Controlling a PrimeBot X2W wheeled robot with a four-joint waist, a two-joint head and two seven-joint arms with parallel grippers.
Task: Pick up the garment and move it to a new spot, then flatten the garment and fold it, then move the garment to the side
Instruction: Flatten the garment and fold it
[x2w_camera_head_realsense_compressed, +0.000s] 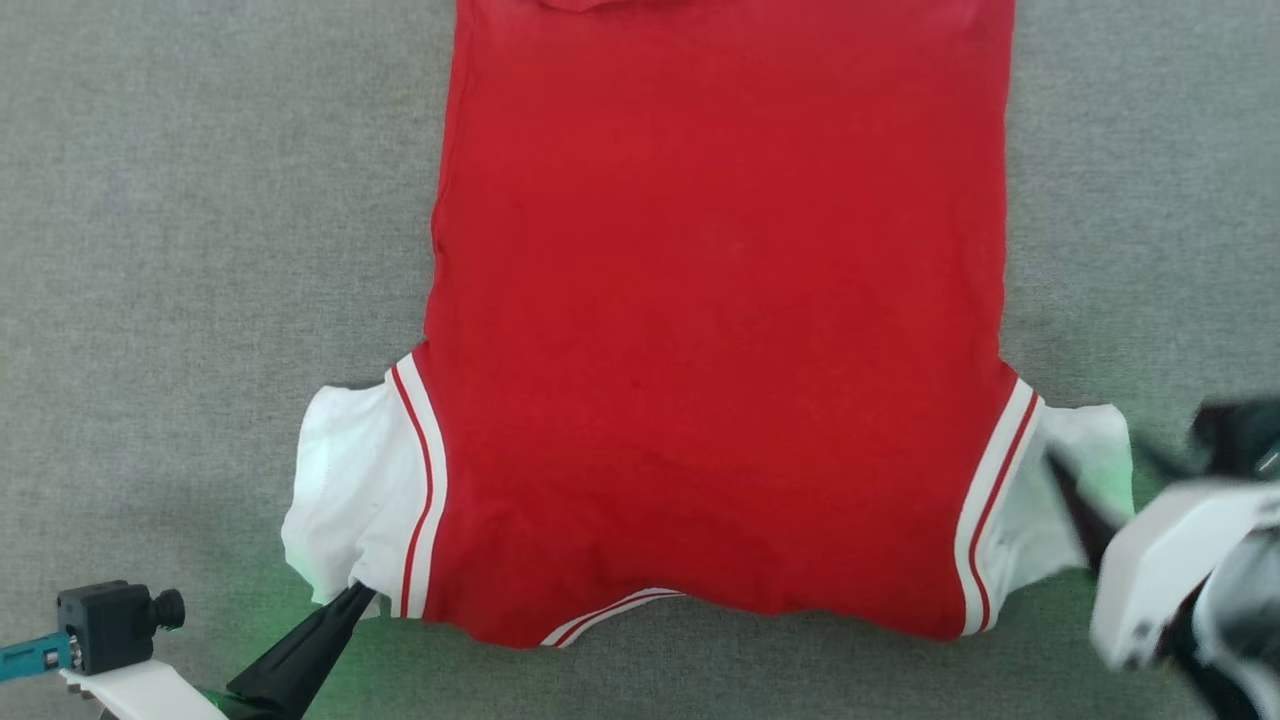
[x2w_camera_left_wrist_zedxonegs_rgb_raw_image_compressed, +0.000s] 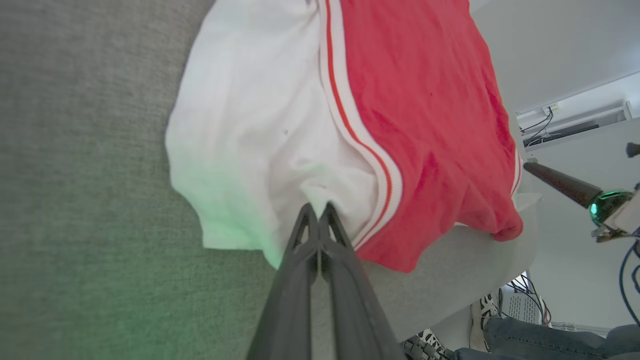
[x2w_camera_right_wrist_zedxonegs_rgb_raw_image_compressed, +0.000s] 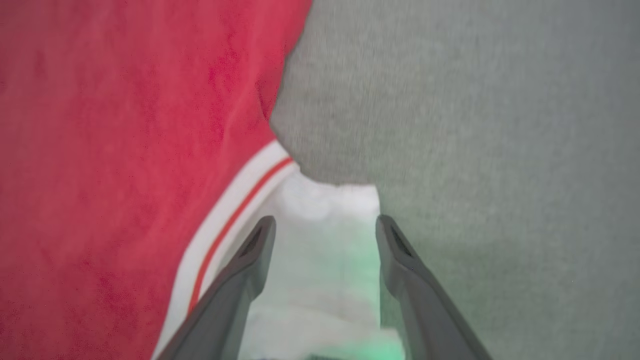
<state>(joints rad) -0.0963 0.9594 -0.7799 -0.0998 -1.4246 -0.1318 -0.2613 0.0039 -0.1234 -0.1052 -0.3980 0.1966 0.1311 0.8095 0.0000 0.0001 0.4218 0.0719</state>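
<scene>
A: On the grey table (x2w_camera_head_realsense_compressed: 150, 250), the garment (x2w_camera_head_realsense_compressed: 720, 300) lies spread flat, collar toward the near edge.

B: Flattening looks nearly done. The left gripper (x2w_camera_left_wrist_zedxonegs_rgb_raw_image_compressed: 318, 210) pinches one white sleeve (x2w_camera_left_wrist_zedxonegs_rgb_raw_image_compressed: 250, 125); the right gripper (x2w_camera_right_wrist_zedxonegs_rgb_raw_image_compressed: 325, 230) gapes wide astride the other, holding nothing. It probably must close there before folding.

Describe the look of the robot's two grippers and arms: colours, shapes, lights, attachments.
The left gripper and right gripper each have two long, tapering dark grey fingers with recessed slots near the tips. Behind them sit white casings. A green light glows at the right gripper's base. A small black camera on a teal bracket rides the left wrist.
</scene>
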